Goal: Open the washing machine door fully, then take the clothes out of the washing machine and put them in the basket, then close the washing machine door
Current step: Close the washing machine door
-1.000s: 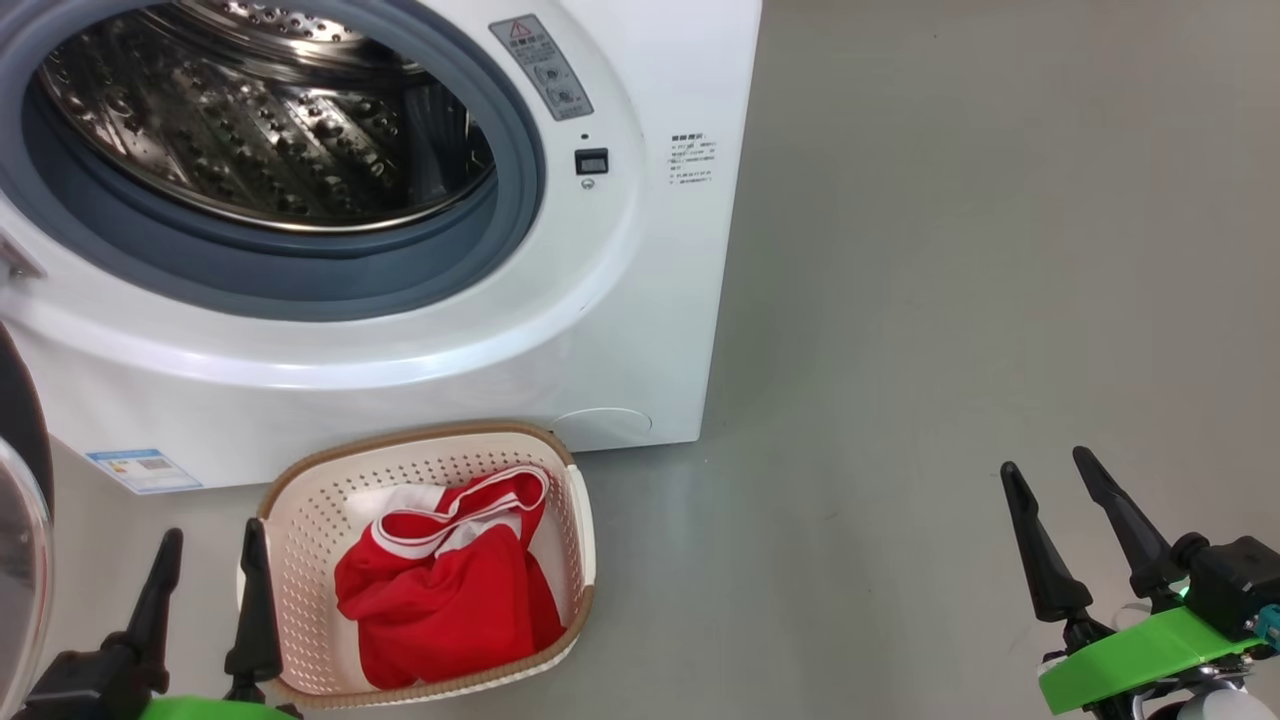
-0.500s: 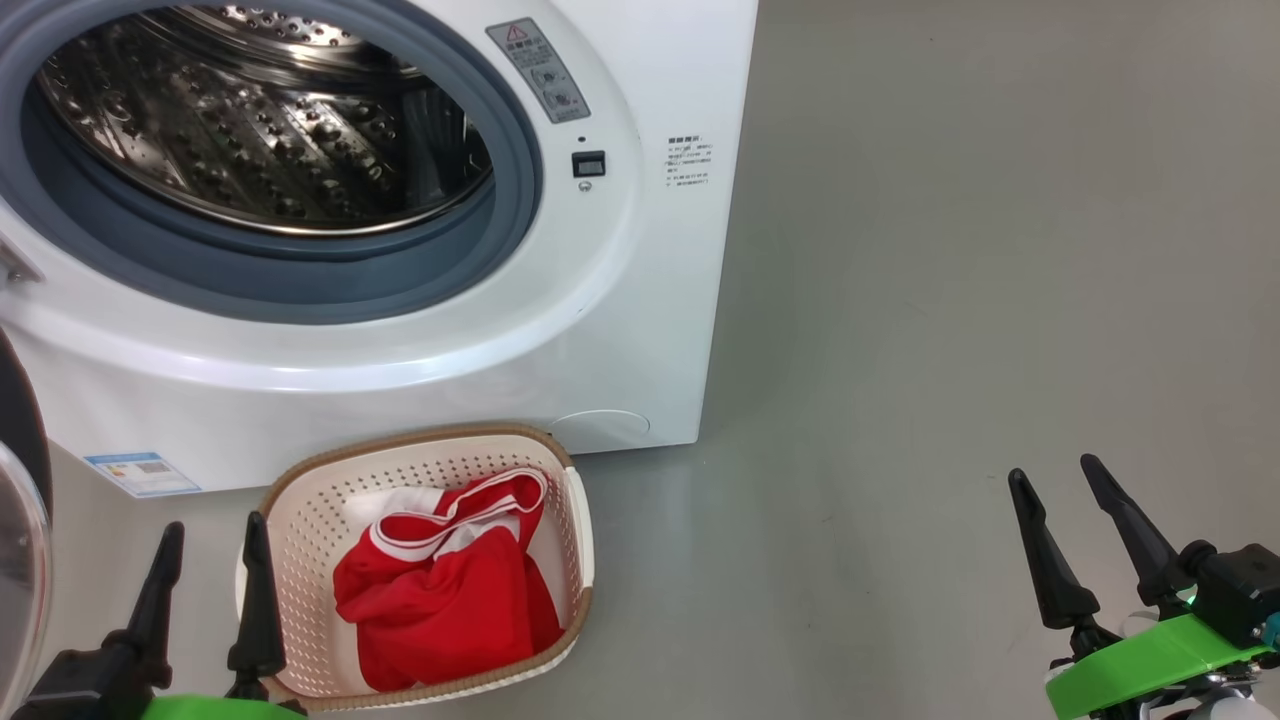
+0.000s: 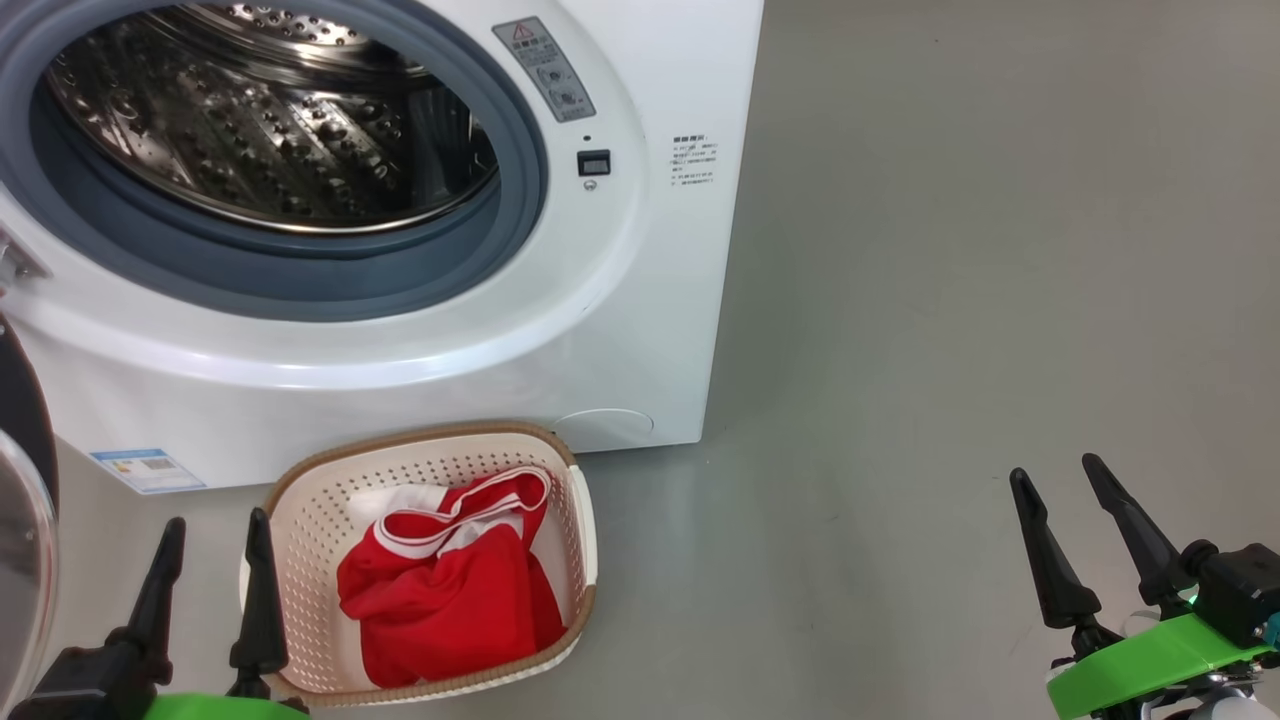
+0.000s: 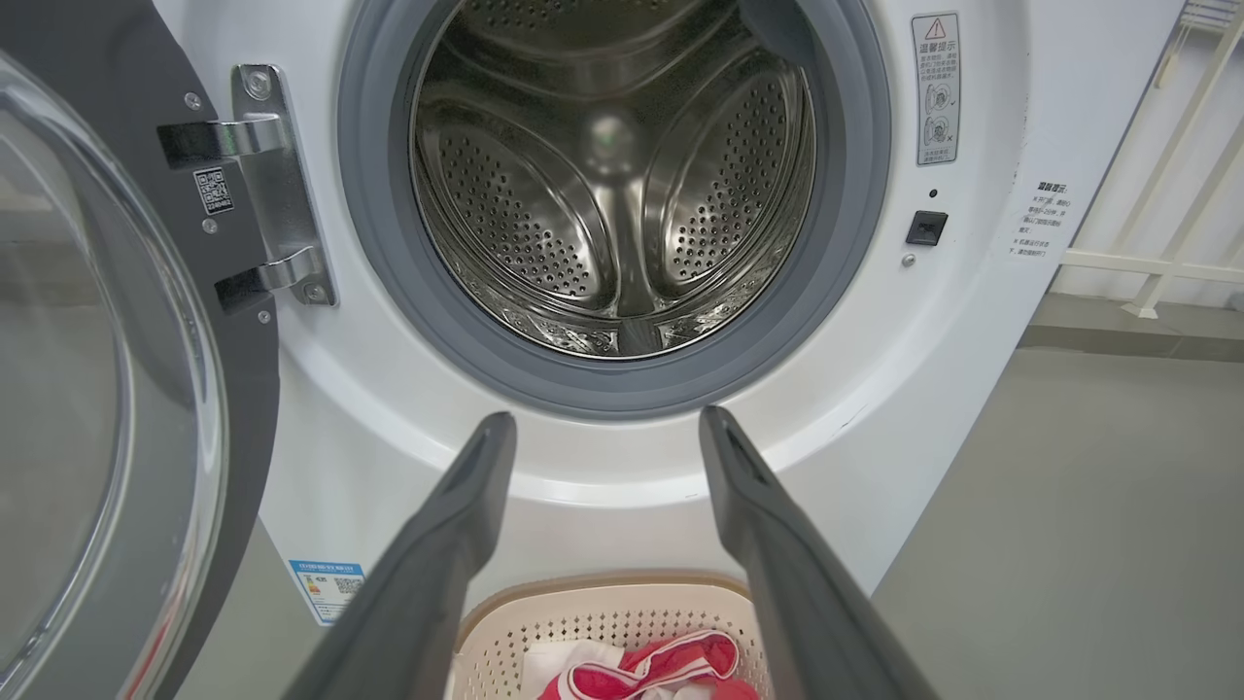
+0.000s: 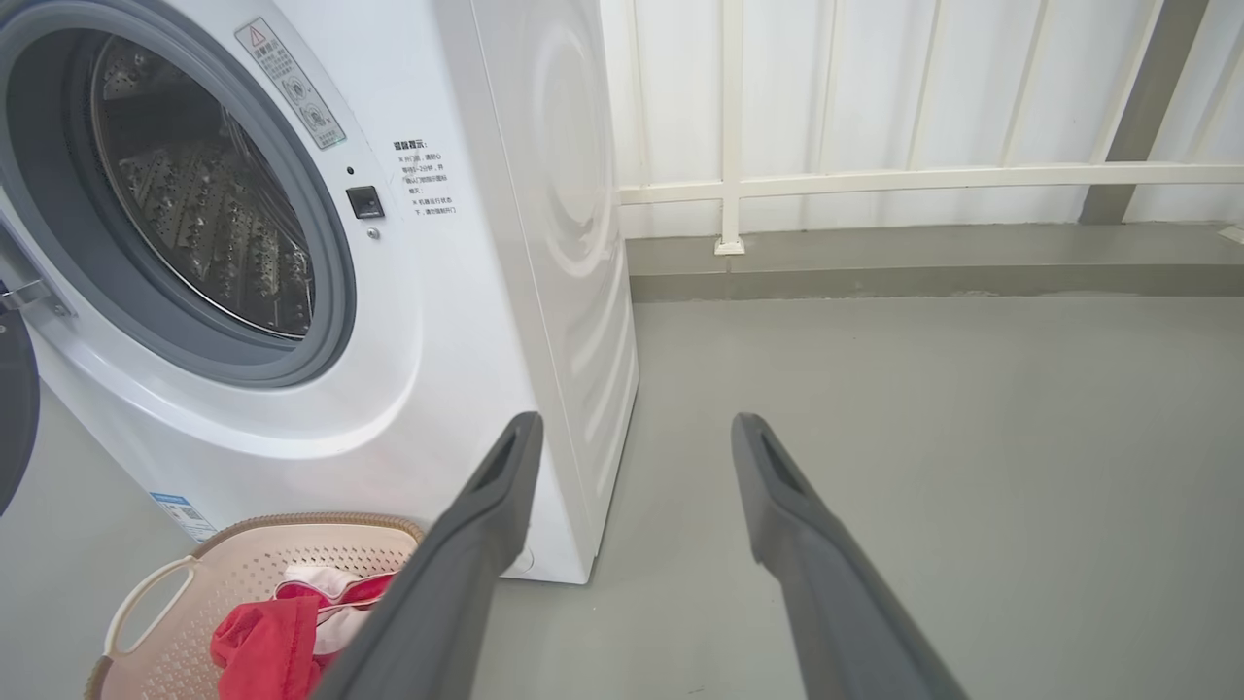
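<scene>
The washing machine door (image 4: 117, 369) hangs swung wide from its hinge (image 4: 277, 185) at the left front of the washing machine (image 3: 640, 300); expect it rigid, fairly heavy and glossy-slick, so push its black rim far from the hinge, not the bulging glass. The clothes (image 3: 445, 590) lie limp in the basket (image 3: 420, 437) on the floor (image 3: 950, 300) against the machine's front, the drum (image 4: 612, 194) apparently empty. Your left gripper (image 3: 216, 520) beside the basket and right gripper (image 3: 1055, 468) over bare floor both have fingers spread, holding nothing.

A smooth grey floor (image 3: 950, 300) with faint scuff marks fills the right side of the head view. In the right wrist view, a white railing (image 5: 875, 180) of upright bars stands on a low grey kerb (image 5: 923, 253). A slanted grey post (image 5: 1137, 107) stands at its right end.
</scene>
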